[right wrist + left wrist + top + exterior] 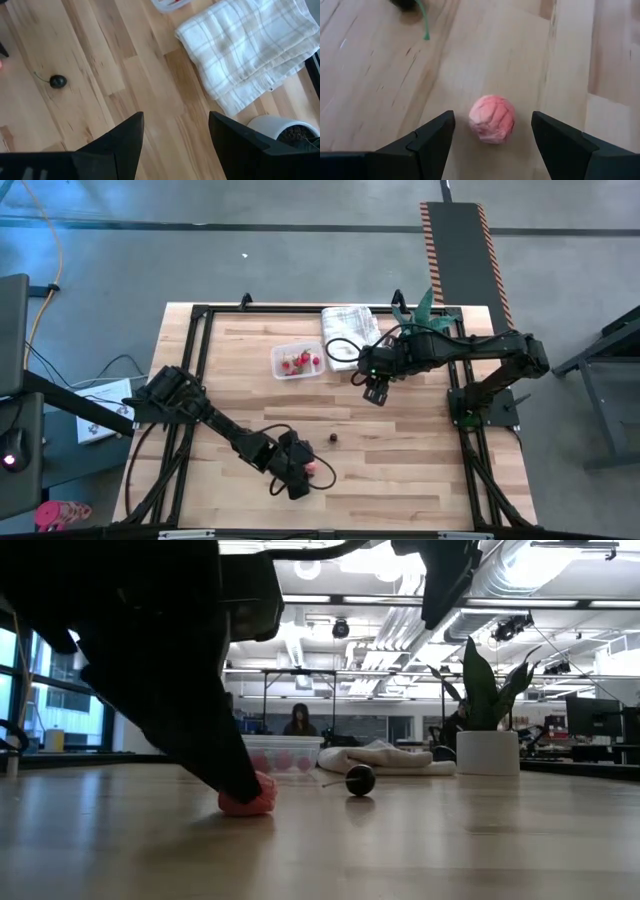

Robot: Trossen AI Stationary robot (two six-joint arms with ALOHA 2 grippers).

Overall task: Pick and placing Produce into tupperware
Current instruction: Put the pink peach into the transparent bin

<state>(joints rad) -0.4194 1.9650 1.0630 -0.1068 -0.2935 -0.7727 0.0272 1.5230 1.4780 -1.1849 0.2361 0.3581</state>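
A pink berry (492, 119) lies on the wooden table near its near edge. My left gripper (302, 475) is open and low over it, one finger (432, 137) on each side, with a gap on both sides. A dark cherry (333, 437) with a green stem rests on the table just beyond. The clear tub (297, 361) stands toward the far edge with several red pieces inside. My right gripper (175, 125) is open and hovers above bare wood to the right of the tub, holding nothing.
A white checked towel (350, 328) lies folded right of the tub, and a potted plant (420, 310) stands at the far right corner. A black frame (200, 315) runs round the table's edges. Bare wood lies between the cherry and the tub. A person (300, 720) sits far behind.
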